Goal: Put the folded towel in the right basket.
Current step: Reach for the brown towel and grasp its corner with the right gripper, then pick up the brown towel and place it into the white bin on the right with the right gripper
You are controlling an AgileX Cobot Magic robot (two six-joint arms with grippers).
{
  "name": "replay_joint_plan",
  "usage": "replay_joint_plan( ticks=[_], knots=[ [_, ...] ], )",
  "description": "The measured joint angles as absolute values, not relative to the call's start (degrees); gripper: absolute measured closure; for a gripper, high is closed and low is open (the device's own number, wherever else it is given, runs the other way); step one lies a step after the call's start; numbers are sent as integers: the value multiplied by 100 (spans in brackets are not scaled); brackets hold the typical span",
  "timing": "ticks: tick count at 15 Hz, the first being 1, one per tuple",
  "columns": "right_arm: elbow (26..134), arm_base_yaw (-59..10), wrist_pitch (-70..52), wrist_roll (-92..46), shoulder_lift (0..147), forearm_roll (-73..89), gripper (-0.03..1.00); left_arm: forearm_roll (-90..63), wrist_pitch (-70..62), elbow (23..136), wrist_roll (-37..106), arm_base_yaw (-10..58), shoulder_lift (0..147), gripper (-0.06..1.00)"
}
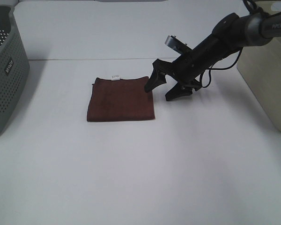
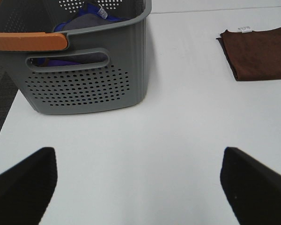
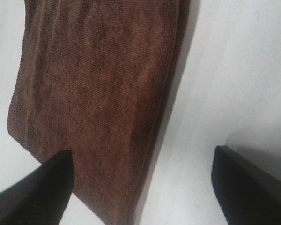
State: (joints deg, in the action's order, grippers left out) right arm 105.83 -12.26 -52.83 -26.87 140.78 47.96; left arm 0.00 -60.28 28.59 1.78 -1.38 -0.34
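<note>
A folded brown towel point(image 1: 121, 99) with a small white tag lies flat on the white table, left of centre. It also shows in the left wrist view point(image 2: 258, 52) and fills the right wrist view point(image 3: 98, 93). My right gripper point(image 1: 163, 90) is open, just above the towel's right edge, one finger over the towel and the other over bare table. The cream right basket point(image 1: 267, 79) stands at the right edge. My left gripper point(image 2: 138, 183) is open and empty, near the grey basket, out of the exterior high view.
A grey perforated basket point(image 1: 4, 79) stands at the left edge; in the left wrist view the grey basket point(image 2: 84, 84) holds blue and purple cloth and has an orange handle. The right arm's cable hangs beside the cream basket.
</note>
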Motion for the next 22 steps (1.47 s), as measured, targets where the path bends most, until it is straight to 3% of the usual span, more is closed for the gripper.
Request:
replay_joint_plan(
  ticks=[5, 7, 8, 12, 16, 22],
  knots=[
    [10651, -1621, -4950, -2510, 14238, 5048, 23, 0, -6028, 2859, 178, -138, -34, 6],
    [10709, -1696, -4910, -2389, 14358, 5294, 30, 0, -6028, 2859, 178, -138, -34, 6],
    [10709, -1765, -4819, -2378, 14398, 5323, 38, 0, -6028, 2859, 178, -138, -34, 6],
    [10754, -1942, -4767, -2366, 14519, 5214, 92, 0, -6028, 2859, 178, -138, -34, 6],
    [10760, -1942, -4864, -2343, 14387, 4945, 93, 0, -6028, 2859, 178, -138, -34, 6],
    [10754, -1942, -5334, -1753, 13058, 2934, 93, 0, -6028, 2859, 178, -138, -34, 6]
  ],
)
